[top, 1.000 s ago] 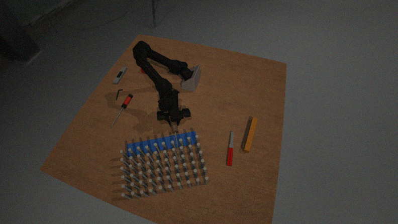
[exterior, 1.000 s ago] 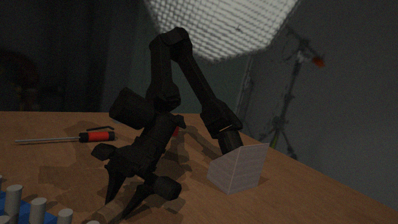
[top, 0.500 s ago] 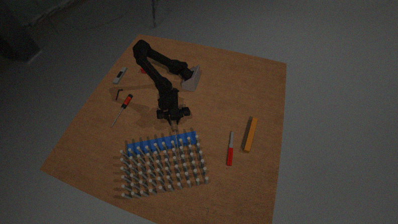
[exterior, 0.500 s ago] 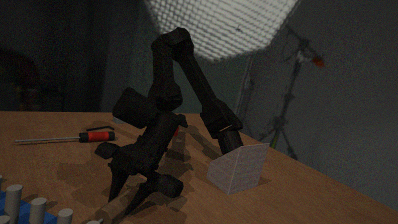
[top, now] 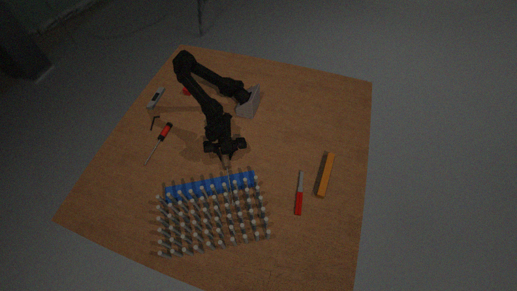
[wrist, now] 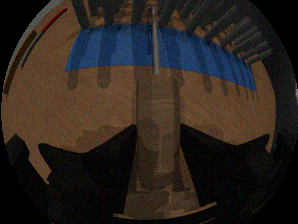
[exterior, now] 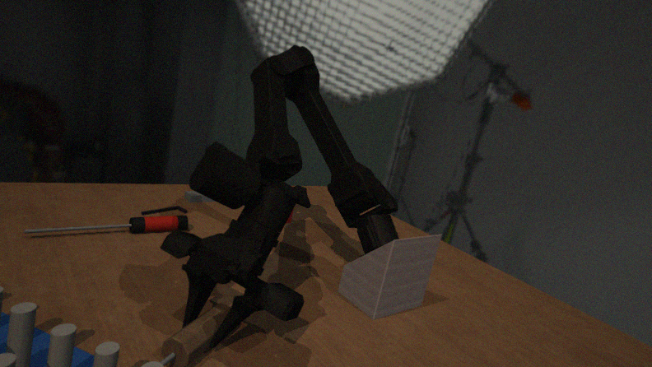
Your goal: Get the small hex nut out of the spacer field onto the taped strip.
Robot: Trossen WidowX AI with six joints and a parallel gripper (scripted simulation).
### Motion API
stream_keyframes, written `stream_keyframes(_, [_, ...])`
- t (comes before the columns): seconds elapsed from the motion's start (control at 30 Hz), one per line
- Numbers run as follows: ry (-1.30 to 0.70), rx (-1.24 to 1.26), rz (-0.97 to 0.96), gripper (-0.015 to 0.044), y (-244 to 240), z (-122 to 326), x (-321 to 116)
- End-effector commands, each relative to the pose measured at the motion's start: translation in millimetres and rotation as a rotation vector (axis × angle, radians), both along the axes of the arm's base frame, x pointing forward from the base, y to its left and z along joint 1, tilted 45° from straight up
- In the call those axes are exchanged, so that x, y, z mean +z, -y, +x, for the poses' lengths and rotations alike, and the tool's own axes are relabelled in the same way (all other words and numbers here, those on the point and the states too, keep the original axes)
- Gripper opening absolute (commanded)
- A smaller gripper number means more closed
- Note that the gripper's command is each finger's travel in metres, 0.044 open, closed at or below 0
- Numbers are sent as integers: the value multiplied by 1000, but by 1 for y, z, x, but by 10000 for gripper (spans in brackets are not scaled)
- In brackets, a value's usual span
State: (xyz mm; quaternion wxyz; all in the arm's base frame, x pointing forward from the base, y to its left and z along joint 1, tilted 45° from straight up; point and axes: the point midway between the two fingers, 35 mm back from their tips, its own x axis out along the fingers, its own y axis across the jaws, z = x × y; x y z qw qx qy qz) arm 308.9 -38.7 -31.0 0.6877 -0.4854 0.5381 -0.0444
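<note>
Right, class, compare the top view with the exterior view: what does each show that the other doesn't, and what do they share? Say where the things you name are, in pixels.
Only top: the orange bar point(top: 326, 174) point(wrist: 19, 62) and the red-handled tool point(top: 298, 203) point(wrist: 53, 20).

Only exterior: the pale grid-patterned panel point(exterior: 365, 45).

Both: the red-gripped screwdriver point(top: 165, 131) point(exterior: 159, 224), the hex key point(top: 153, 122) point(exterior: 161, 210), the blue strip point(top: 240, 177) point(exterior: 40, 346) point(wrist: 90, 50), and the pincer point(top: 226, 158) point(exterior: 199, 335) point(wrist: 157, 128) gripping a brown handle point(top: 225, 162) point(exterior: 193, 335) point(wrist: 158, 112).
</note>
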Motion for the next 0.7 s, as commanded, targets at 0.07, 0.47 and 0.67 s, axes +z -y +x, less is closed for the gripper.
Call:
stream_keyframes(0.07, [-1,6,5,0,1,-4,1])
stream_keyframes(0.47, [-2,6,6,0,3,-11,4])
stream_keyframes(0.67, [-2,6,6,0,4,-14,5])
